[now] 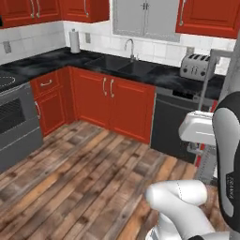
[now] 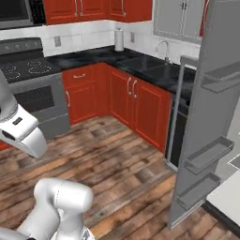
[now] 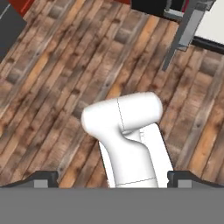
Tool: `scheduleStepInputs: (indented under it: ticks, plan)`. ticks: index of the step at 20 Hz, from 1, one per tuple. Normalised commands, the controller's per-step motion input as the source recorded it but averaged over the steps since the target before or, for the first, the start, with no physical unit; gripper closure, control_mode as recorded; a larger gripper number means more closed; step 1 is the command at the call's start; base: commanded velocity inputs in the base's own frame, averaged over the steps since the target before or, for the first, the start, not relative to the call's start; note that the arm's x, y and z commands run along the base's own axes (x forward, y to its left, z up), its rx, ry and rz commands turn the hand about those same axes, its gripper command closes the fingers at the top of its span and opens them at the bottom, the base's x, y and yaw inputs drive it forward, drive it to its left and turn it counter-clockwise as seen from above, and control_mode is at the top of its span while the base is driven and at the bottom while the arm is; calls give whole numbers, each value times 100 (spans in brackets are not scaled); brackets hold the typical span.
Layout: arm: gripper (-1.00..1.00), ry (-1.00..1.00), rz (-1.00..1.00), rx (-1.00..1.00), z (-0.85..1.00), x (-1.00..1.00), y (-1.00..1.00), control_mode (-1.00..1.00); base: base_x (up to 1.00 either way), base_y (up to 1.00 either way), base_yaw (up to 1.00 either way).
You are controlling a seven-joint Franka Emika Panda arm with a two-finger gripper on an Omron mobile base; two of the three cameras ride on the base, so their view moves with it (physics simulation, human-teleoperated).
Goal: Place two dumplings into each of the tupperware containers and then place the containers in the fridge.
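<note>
See the fridge door (image 2: 206,140) standing open at the right of the right base view: grey, with pale bins down its inner face, all of them seemingly bare. Find the same door (image 3: 186,30) edge-on at the top right of the hand view. Find its long bar handle (image 1: 207,84) at the right of the left base view, in front of the black dishwasher (image 1: 171,124).

Note the claw (image 3: 112,178) spread wide, with one dark tip at each side of the hand view's bottom. Grips nothing, and points down at the plank floor (image 3: 52,87), well short of the door.

Further out, take in the red cabinets (image 1: 115,105) under the black surface (image 1: 56,58), with the sink (image 1: 117,63) and toaster (image 1: 197,65) on it. Beyond those, spot the stove (image 2: 28,70) at the left of the right base view.

Judge the step as the fridge leg of the task: door ready, claw empty, probably between opening the fridge and fetching a container.

For the next move, most likely:
- Drive the base round to wherever a filled container waits.
- Come down over one flared rim and close on it firmly.
- Carry it level so no dumplings roll out.
- Steer wide of the door's edge and bins on the way in, then slide it flat onto a shelf.
</note>
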Motion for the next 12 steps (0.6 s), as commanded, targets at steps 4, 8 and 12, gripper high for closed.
scheduleStepInputs:
  ticks: [4, 8, 12]
  plan:
    - [-100, 0, 0, 0, 0, 0, 0, 100, 31, 90, 64]
    - [-100, 0, 0, 0, 0, 0, 0, 100, 49, 78, 63]
    - [-100, 0, 0, 0, 0, 0, 0, 100, 0, 82, 82]
